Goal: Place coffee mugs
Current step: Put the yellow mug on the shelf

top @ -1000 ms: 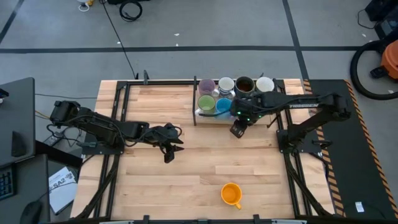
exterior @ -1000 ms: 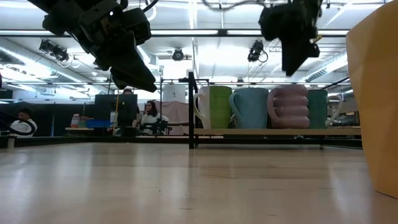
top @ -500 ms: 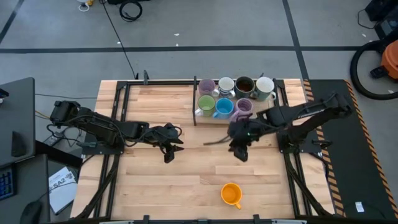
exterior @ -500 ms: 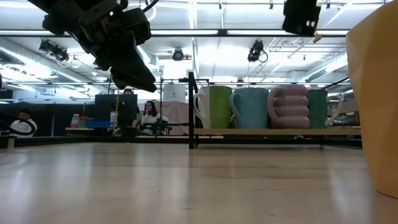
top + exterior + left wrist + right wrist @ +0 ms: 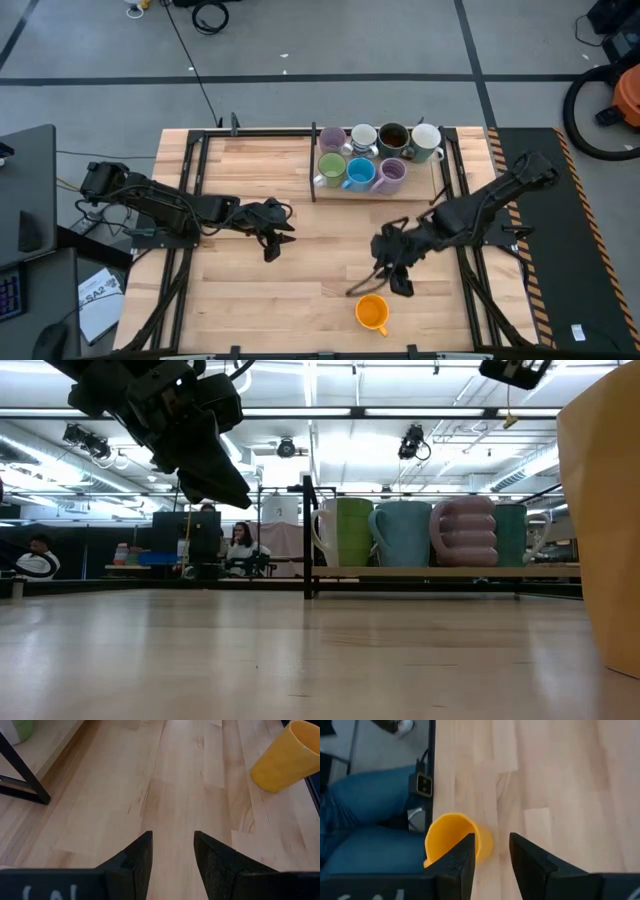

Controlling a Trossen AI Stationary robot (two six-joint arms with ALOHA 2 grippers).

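Several coffee mugs stand on a low wooden shelf (image 5: 420,188) at the table's far side, among them a green mug (image 5: 331,166), a blue mug (image 5: 359,174) and a ribbed lavender mug (image 5: 391,174). An orange mug (image 5: 372,312) stands alone on its base near the table's near edge. My right gripper (image 5: 392,280) hangs open above the table, just on the far side of the orange mug (image 5: 451,842), touching nothing. My left gripper (image 5: 270,248) hovers open over the table's left middle, with bare wood between its fingers (image 5: 172,850).
The shelf has a black frame with an upright post (image 5: 308,538) at its left end. Black rails (image 5: 190,200) run along the table's left and right sides. A person's legs in jeans (image 5: 365,835) show just beyond the near edge. Bare wood lies between the shelf and the orange mug.
My right gripper has swung away from the shelf toward the table's near edge, rolling as it went, and now hangs close to the orange mug. Its fingers stay open. The mugs on the shelf have kept their places.
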